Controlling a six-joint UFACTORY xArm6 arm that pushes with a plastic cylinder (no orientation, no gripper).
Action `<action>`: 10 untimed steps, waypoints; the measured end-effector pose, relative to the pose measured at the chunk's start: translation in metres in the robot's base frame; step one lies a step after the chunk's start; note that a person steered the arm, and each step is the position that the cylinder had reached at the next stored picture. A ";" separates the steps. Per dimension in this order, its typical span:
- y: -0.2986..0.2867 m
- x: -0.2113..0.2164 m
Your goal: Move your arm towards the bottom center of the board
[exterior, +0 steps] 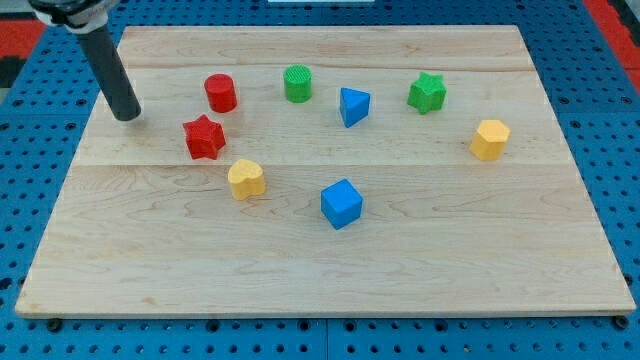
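My tip (127,115) rests on the wooden board (300,270) near its upper left, left of all the blocks. The nearest blocks are a red star (204,137) to its right and a red cylinder (220,92) up and right of it. The rod rises from the tip toward the view's top left corner. The tip touches no block.
A yellow block (246,179) and a blue cube (341,203) lie near the middle. A green cylinder (297,83), a blue triangular block (353,106) and a green star (427,92) lie along the top. A yellow hexagonal block (489,139) lies at the right.
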State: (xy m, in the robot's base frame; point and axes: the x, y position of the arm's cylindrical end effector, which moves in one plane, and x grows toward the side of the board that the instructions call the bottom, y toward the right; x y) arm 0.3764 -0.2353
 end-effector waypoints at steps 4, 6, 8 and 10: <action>0.071 0.048; 0.075 0.045; 0.077 0.044; 0.080 0.145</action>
State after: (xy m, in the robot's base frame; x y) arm 0.5217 -0.1550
